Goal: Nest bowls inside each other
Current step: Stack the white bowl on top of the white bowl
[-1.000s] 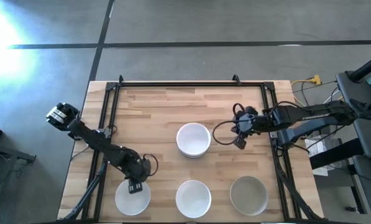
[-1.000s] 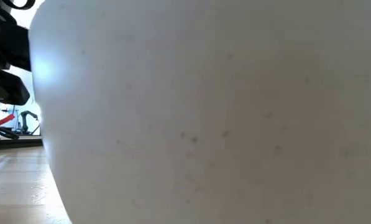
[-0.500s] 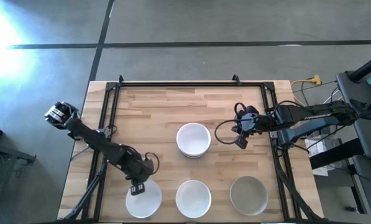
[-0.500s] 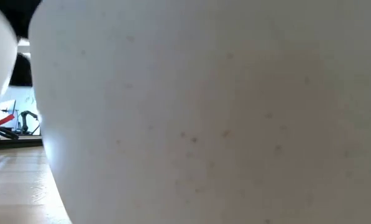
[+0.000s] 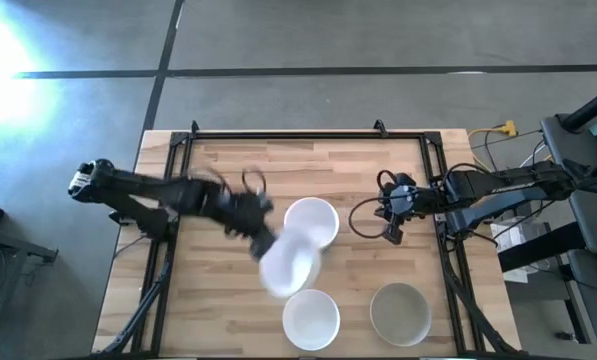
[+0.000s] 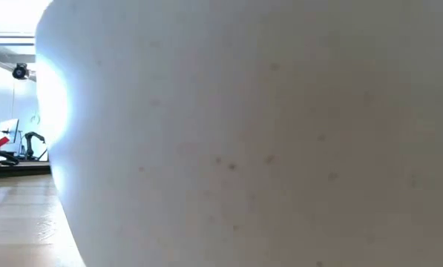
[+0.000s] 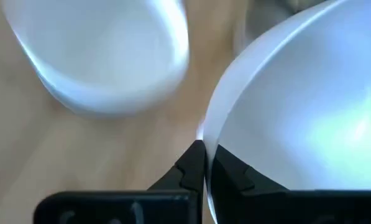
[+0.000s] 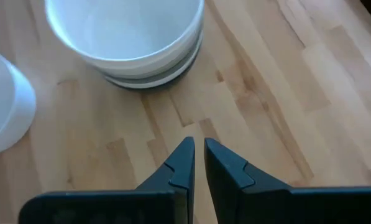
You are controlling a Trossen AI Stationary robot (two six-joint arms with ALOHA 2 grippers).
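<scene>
My left gripper (image 5: 266,243) (image 7: 204,151) is shut on a white bowl (image 5: 291,264) (image 7: 297,106) and holds it in the air, just near-left of the stack of bowls (image 5: 311,222) (image 8: 126,43) at the table's middle. The stack has a white bowl on top and darker ones beneath, and rests on its base. A single white bowl (image 5: 311,318) and a grey bowl (image 5: 399,312) stand at the near edge. My right gripper (image 5: 391,232) (image 8: 198,152) is shut and touches nothing. It hovers right of the stack. My left gripper pinches the white bowl's rim (image 7: 209,132), one finger inside the bowl and one outside. It comes from the table's left, slanting down. The bowl is lifted clear of the table and hangs tilted beyond the fingers.
The single white bowl's wall (image 6: 243,133) fills nearly the whole low view. A dark metal frame (image 5: 298,135) runs round the wooden table. Bare wood lies at the table's left half (image 5: 208,300) and far side.
My left gripper has lifted the white bowl off the near-left corner. It has swung it fast to the right and toward the far side, up to the middle stack. The bowl now hangs tilted in the air.
</scene>
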